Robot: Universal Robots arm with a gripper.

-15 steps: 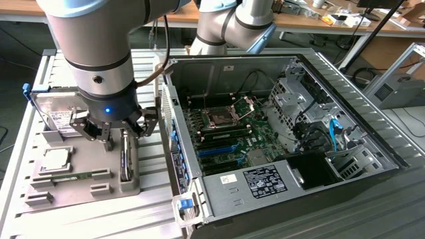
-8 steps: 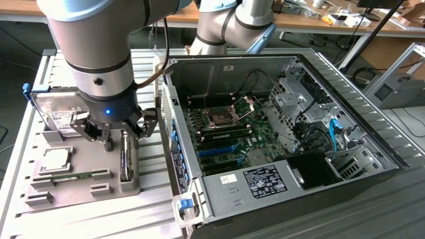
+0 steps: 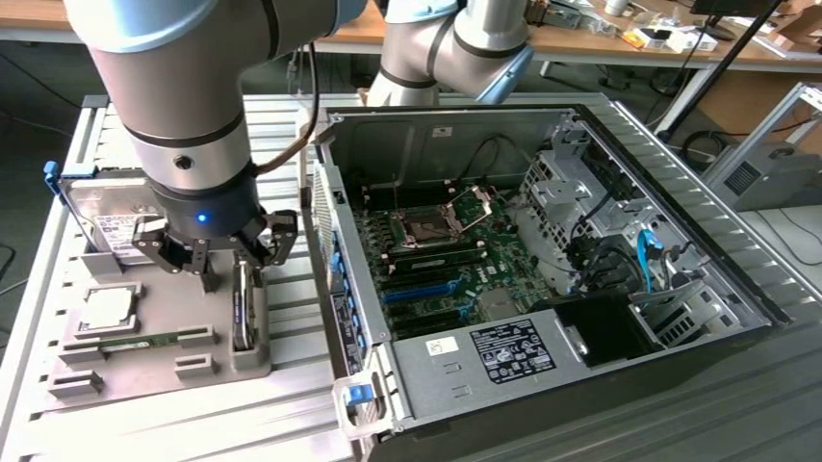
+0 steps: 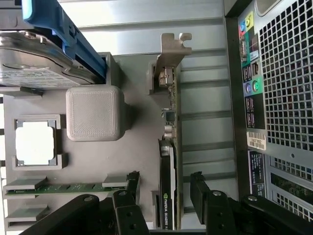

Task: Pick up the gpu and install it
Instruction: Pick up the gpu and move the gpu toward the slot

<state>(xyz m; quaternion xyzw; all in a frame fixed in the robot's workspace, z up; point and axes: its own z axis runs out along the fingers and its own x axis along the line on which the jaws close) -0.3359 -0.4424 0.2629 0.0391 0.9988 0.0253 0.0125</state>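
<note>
**Jaws apart, one finger on each side of the gpu**

Jaws of the gripper (image 4: 164, 185) stand wide apart, and a gap shows between each finger and the card, so nothing is held. The gpu (image 4: 168, 161) stands on its edge in a slot of the grey holder (image 4: 134, 93), between the two fingers, with its silver bracket (image 4: 171, 49) at the end away from the gripper.

In the exterior view the gripper (image 3: 241, 268) hangs just above the gpu (image 3: 242, 313). Beside the card, the same holder carries a memory stick (image 4: 68, 187), a square processor (image 4: 34, 142) and a hard drive (image 4: 34, 68) with a blue rail.

Further off, at the exterior view's right, the open computer case (image 3: 668, 183) lies on the slatted table (image 3: 276, 120) with its motherboard (image 3: 449, 250) exposed.
</note>
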